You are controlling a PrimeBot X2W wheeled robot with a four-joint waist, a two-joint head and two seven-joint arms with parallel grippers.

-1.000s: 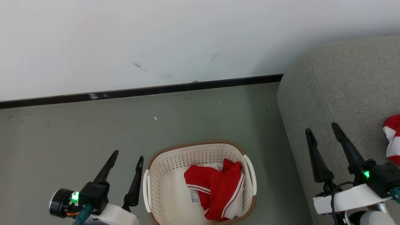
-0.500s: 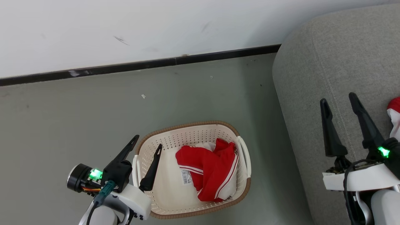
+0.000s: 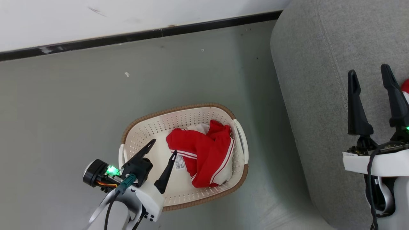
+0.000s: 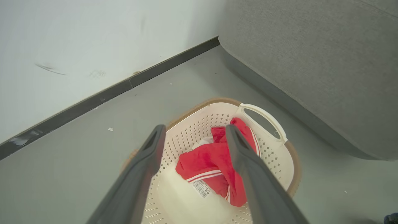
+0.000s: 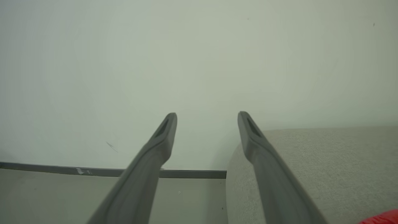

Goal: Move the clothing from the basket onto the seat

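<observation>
Head view, lower left: left hand (image 3: 164,146) spread wide, empty, fingers (image 3: 166,174) above the near-left part of the basket (image 3: 179,108), tips pointing toward upper right. One tip just beside a white label (image 3: 180,163) on the basket bottom; contact or not, cannot tell.

Basket on floor (image 3: 64,105), centre of frame, near the seat (image 3: 313,64) and parted from it by a strip of floor. Brown rim, cream perforated walls.

Clothing (image 3: 204,156): red bundle with white stripes, crumpled, in the right half of the basket, against the wall nearest the seat. Bit of white fabric at its upper edge. Cream basket bottom showing at left of the bundle.

Left wrist view: both fingers rising from bottom edge, well apart, bundle framed between them. White handle (image 4: 264,115) at the basket's right side. Seat at upper right, pale wall (image 4: 62,37) and dark skirting (image 4: 93,99) at upper left.

Head view, right edge: right hand (image 3: 368,68) likewise spread wide, empty, over the seat top, fingers pointing up the frame. Red scrap (image 3: 405,88) with some white at far right edge, on the seat, partly behind one finger; kind of garment not discernible.

Right wrist view: fingers wide apart against the wall, nothing between them. Rounded seat corner at lower right, skirting low in frame, sliver of red at bottom right corner.
</observation>
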